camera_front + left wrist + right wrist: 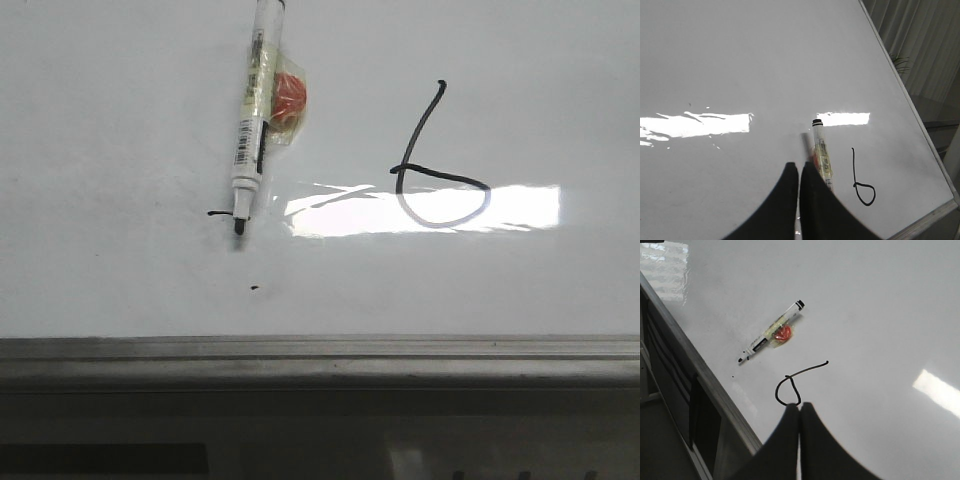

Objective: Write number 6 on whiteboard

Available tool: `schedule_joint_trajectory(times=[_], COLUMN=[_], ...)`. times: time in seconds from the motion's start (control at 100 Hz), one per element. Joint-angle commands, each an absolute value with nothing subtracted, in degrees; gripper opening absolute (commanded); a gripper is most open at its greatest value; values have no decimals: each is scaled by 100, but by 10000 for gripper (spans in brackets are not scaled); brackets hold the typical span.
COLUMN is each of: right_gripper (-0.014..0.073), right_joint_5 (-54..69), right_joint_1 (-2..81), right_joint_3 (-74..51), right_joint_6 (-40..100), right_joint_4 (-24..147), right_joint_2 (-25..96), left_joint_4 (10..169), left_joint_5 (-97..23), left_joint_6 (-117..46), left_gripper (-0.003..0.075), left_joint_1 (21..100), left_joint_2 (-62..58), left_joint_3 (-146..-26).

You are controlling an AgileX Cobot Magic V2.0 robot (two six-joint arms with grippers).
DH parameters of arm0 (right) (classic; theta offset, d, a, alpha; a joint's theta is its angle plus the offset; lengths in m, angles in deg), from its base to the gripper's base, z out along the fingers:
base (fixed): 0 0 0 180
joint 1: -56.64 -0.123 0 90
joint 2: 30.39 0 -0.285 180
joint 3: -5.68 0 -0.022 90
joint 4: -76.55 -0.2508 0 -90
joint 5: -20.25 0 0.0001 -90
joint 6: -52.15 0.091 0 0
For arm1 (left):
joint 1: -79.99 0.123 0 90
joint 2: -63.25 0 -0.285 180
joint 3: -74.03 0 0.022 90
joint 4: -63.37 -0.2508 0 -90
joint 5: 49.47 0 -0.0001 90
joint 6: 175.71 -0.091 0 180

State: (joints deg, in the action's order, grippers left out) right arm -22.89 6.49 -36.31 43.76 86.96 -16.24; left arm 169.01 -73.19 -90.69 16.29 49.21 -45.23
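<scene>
The whiteboard is glossy white and fills the front view. The number 6 is drawn on it in thin black line, a slanted stem over a flat oval loop. A white marker, uncapped, with an orange lump taped to it, lies loose on the board left of the 6. Neither gripper shows in the front view. My left gripper is shut and empty above the board, the marker lying just past one finger, the 6 beside it. My right gripper is shut and empty, its tips just short of the loop of the 6.
A short black dash and a tiny speck mark the board near the marker's tip. A grey metal edge strip bounds the board's near side. Bright glare lies across the loop. A dark frame drops below the edge.
</scene>
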Motion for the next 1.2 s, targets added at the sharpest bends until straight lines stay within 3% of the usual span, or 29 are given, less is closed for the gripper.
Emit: schedule_joint_trajectory(times=[0.0,0.26,0.4,0.62,0.69,0.89,1.19], right_gripper=[-65,-65,-65,-65,-65,-65,-65], right_joint_5=[-1876,-1876,-1876,-1876,-1876,-1876,-1876], right_joint_1=[679,679,679,679,679,679,679], right_joint_3=[-3500,-3500,-3500,-3500,-3500,-3500,-3500], right_joint_6=[4375,4375,4375,4375,4375,4375,4375], right_joint_4=[8817,8817,8817,8817,8817,8817,8817], right_joint_2=[-1542,-1542,-1542,-1542,-1542,-1542,-1542], left_joint_4=[17036,16862,14629,9129,8133,7757,7469], left_joint_5=[-7088,-7116,-6582,-5629,-5191,-3440,-3398], left_joint_6=[-9082,-9072,-8309,-2706,-1379,-904,-361], left_gripper=[-20,-20,-20,-20,-20,-20,-20], left_joint_1=[1588,1672,2249,4097,4721,5884,6251], left_joint_2=[4862,4875,4875,4875,4875,5126,5718], left_joint_3=[-4667,-4604,-4161,-3479,-3319,-3042,-2744])
